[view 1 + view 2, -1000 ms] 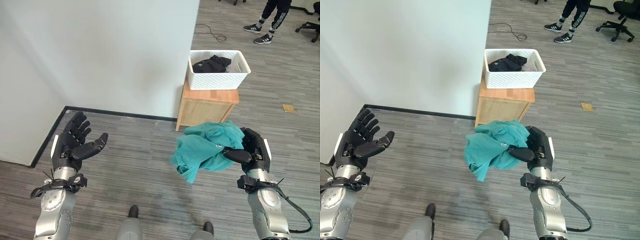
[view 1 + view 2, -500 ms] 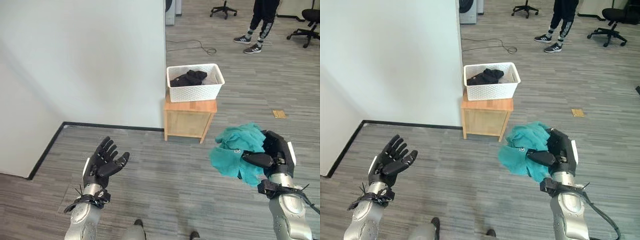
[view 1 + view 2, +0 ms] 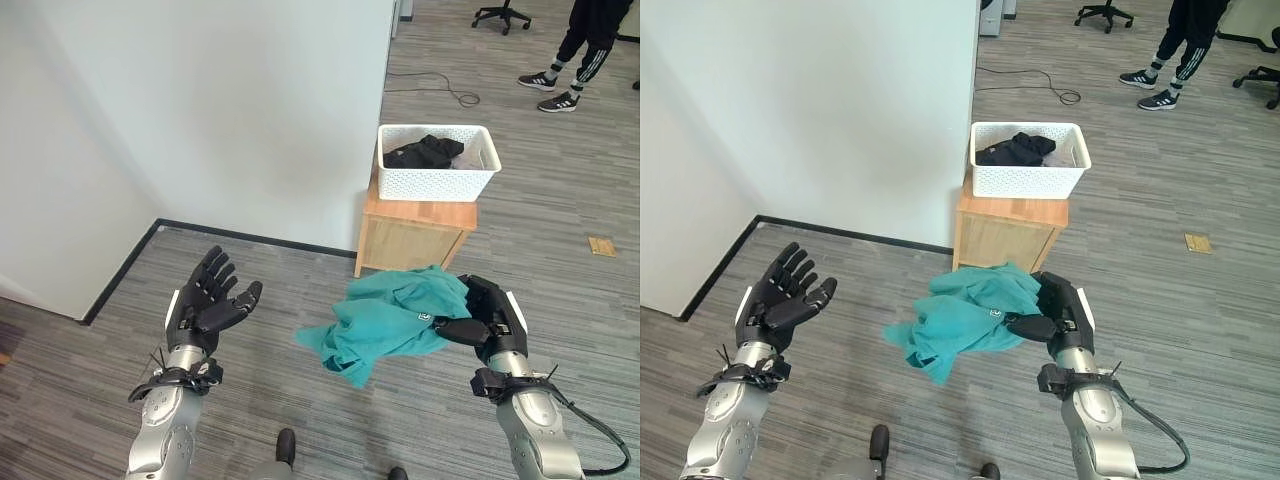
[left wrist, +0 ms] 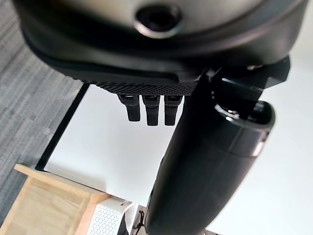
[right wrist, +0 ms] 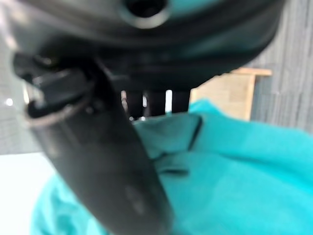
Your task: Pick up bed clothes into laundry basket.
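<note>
Right robot hand (image 3: 493, 322), as I see it, clasps the teal garment (image 3: 385, 320), its length trailing down-left, small unreadable label beside the thumb; left robot hand (image 3: 205, 303) spread empty; white basket (image 3: 438, 165) beyond.

The right hand (image 3: 492, 318) is mostly uncovered, holding the teal shirt (image 3: 385, 320) between its thumb and fingers. In the right wrist view the thumb is a blur. Far beyond that hand, a person (image 3: 578, 52) is cut off above the legs, and dark clothes (image 3: 425, 151) lie half sunk in the white basket (image 3: 437, 181).
</note>
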`<state>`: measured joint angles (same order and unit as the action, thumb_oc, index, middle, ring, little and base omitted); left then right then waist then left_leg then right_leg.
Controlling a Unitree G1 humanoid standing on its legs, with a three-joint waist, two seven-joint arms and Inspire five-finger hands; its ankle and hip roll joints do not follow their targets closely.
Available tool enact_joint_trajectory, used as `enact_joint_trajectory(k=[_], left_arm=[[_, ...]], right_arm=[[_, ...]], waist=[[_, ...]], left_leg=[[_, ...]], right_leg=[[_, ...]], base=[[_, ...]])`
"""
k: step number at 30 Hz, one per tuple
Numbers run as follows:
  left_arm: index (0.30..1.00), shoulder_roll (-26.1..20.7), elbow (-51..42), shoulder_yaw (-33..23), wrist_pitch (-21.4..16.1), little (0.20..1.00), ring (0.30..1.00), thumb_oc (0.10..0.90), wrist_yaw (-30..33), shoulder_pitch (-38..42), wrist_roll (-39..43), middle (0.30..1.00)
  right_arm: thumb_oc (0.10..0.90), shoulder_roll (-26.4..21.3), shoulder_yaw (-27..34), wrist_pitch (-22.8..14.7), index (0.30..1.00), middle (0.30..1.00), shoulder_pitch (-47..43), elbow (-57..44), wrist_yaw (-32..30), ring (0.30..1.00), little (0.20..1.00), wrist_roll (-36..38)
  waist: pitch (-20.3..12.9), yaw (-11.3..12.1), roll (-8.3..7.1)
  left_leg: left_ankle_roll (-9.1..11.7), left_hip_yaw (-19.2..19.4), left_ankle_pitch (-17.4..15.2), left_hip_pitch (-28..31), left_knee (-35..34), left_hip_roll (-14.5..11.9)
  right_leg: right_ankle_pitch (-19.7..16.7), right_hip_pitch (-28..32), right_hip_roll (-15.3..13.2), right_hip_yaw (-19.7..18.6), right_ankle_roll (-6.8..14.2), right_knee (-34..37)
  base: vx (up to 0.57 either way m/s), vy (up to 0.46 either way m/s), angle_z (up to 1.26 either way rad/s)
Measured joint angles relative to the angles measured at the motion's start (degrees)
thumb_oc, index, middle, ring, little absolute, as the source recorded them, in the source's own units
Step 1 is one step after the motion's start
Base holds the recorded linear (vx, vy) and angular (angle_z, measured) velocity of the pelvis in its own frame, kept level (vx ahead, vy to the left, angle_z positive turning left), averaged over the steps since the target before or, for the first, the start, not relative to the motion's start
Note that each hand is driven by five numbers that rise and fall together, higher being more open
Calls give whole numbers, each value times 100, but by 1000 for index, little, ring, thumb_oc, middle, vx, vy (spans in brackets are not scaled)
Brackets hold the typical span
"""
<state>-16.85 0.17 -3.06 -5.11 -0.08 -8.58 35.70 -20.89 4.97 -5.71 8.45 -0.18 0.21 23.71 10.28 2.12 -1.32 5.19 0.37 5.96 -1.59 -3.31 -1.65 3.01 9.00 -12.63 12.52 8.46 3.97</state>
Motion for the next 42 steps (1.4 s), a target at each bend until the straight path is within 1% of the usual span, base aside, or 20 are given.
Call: enact_joint_trajectory(k=[5, 7, 11, 12, 13, 15, 19, 20, 21, 23, 25, 27, 32, 33, 35, 36, 37, 38, 40, 42], left_arm=[[900, -44, 360, -154, 10, 900, 900, 800, 219, 61, 3, 900], [900, -42, 459, -163, 23, 900, 900, 800, 301, 99, 12, 900], [900, -224, 425, -167, 19, 900, 900, 800, 322, 231, 18, 900], [900, -291, 463, -218, 5, 900, 900, 800, 321, 332, 19, 900], [900, -152, 648, -224, -13, 900, 900, 800, 329, 447, 22, 900], [900, 167, 801, -218, 24, 900, 900, 800, 315, 364, 14, 900], [900, 34, 575, -342, -89, 900, 900, 800, 294, 472, 15, 900], [900, -7, 622, -274, -80, 900, 900, 800, 319, 566, 19, 900], [900, -6, 594, -185, -84, 900, 900, 800, 296, 540, 22, 900], [900, -50, 490, -100, -80, 900, 900, 800, 147, 624, 33, 900], [900, -7, 526, 17, -84, 900, 900, 800, 169, 597, 227, 900], [900, -8, 518, 149, -78, 900, 900, 800, 189, 660, 254, 900], [900, -28, 476, 423, -80, 900, 900, 800, 181, 516, 253, 900], [900, -20, 432, 433, -82, 900, 900, 800, 165, 376, 252, 900], [900, -18, 430, 464, -71, 900, 900, 800, 203, 210, 249, 900], [900, 6, 421, 523, -69, 900, 900, 800, 205, 109, 247, 900], [900, -96, 433, 517, -68, 900, 900, 800, 197, 104, 247, 900], [900, -124, 418, 503, 0, 900, 900, 800, 232, 244, 246, 900], [900, -154, 400, 475, 60, 900, 900, 800, 211, 549, 221, 900], [900, -219, 311, 508, 48, 900, 900, 800, 210, 944, 214, 900]], right_arm=[[400, 3, -3, 2, 300, 300, -310, 0, -127, 300, 300, -26], [400, -93, -18, 1, 300, 300, -495, -11, -116, 300, 300, -67], [400, -86, -17, -6, 300, 300, -504, -53, -119, 300, 300, -66], [400, -3, -42, -21, 300, 300, -584, -23, -119, 300, 300, -67], [400, -83, -37, -20, 300, 300, -647, -14, -118, 300, 300, -68], [400, -272, -67, 17, 300, 300, -683, -19, -150, 300, 300, -75], [400, -247, -64, 37, 300, 300, -598, -21, -110, 300, 300, -94], [400, -206, -67, 81, 300, 300, -539, 29, -110, 300, 300, -93], [400, -219, -88, 77, 300, 300, -560, 97, -88, 300, 300, -88], [400, -366, -152, 118, 300, 300, -684, 215, -26, 300, 300, -63], [400, -453, -144, 86, 300, 300, -749, 197, -52, 300, 300, 110], [400, -506, -98, 50, 300, 300, -787, 139, -130, 300, 300, 202], [400, -525, -212, -75, 300, 300, -1389, 144, -326, 300, 300, 213], [400, -573, -380, -89, 300, 300, -1503, 170, -297, 300, 300, 200], [400, -590, -580, -103, 300, 300, -1534, 140, -266, 300, 300, 170], [400, -648, -638, -80, 300, 300, -1403, 73, -232, 300, 300, 136], [400, -489, -661, -75, 300, 300, -1321, 79, -217, 300, 300, 102], [400, -419, -709, -29, 300, 300, -1138, -44, -152, 300, 300, 19], [400, -376, -669, -28, 300, 300, -1127, -160, -136, 300, 300, -99], [400, -389, -468, -28, 300, 300, -923, -366, -56, 300, 300, -213]], waist=[[160, -54, -61], [488, -116, 147], [567, -249, 145], [595, -420, -78], [661, -552, 13], [670, -463, 443], [622, -762, 378], [606, -866, 277], [548, -893, 288], [521, -777, -47], [497, -325, -197], [472, -273, -246], [418, 183, -216], [370, 399, -156], [306, 547, 4], [172, 534, 295], [162, 522, 232], [21, 476, -125], [50, 303, -129], [109, -23, -8]], left_leg=[[-252, 9, -399, -301, 493, 76], [-422, -121, -376, -65, 357, -45], [-423, -274, -433, -180, 80, -159], [-619, -324, -679, -487, 733, 169], [-695, -242, -1173, -943, 2209, 220], [-335, -165, -1996, -476, 2258, -24], [-225, -447, -1581, 110, 1061, -373], [9, -585, -1448, 417, 883, -505], [43, -715, -1312, 396, 974, -622], [250, -879, -1156, -346, 2882, -433], [-30, -873, -545, -1250, 4684, -479], [-125, -652, -615, -1783, 4995, -473], [-200, 259, -662, -2330, 2712, 104], [-338, -70, -555, -2038, 1555, 439], [-972, 521, -94, -1860, 1024, 606], [-1375, 754, 83, -1672, 1180, 462], [-1349, 597, 457, -1540, 1219, 483], [-1372, 521, 435, -1156, 715, 727], [-1247, 503, 277, -689, 433, 800], [-1195, 110, 373, -283, 98, 797]], right_leg=[[391, -634, -219, -43, -6, -1178], [522, -1452, -279, -376, 128, -2913], [534, -2216, 81, -837, -5, -1838], [140, -2347, -142, -820, -71, -1632], [-169, -2364, -197, -809, 20, -1741], [-212, -2431, -149, -678, 43, -2277], [90, -2763, 76, -161, 132, -2559], [129, -2375, 177, -10, -441, -2393], [249, -2272, 259, 155, -573, -2519], [801, -2073, 255, 143, -849, -2729], [799, -1521, 479, 188, -1113, -2374], [964, -1056, 664, 309, -1303, -1925], [871, 207, 1133, 187, -1113, -777], [927, 490, 1236, -119, -1018, -558], [1054, 913, 1447, -245, -805, -452], [1158, 1129, 1727, -265, -652, -663], [1390, 1185, 1735, -310, -525, -1039], [1843, 704, 1267, -255, -468, -1836], [1602, 86, 858, -162, -163, -3463], [1661, -510, 949, -366, -225, -4289]], base=[[121, 11, 0], [264, -91, -5], [399, -150, 28], [536, -147, 61], [586, -187, 6], [699, -261, -67], [506, -258, 10], [460, -324, 57], [693, -592, 75], [517, -479, 28], [399, -389, -32], [419, -202, 14], [691, -81, -14], [288, -47, -87], [311, -40, -69], [284, -4, -22], [372, 80, -14], [469, 121, -12], [371, 109, 0], [168, -13, 57]])
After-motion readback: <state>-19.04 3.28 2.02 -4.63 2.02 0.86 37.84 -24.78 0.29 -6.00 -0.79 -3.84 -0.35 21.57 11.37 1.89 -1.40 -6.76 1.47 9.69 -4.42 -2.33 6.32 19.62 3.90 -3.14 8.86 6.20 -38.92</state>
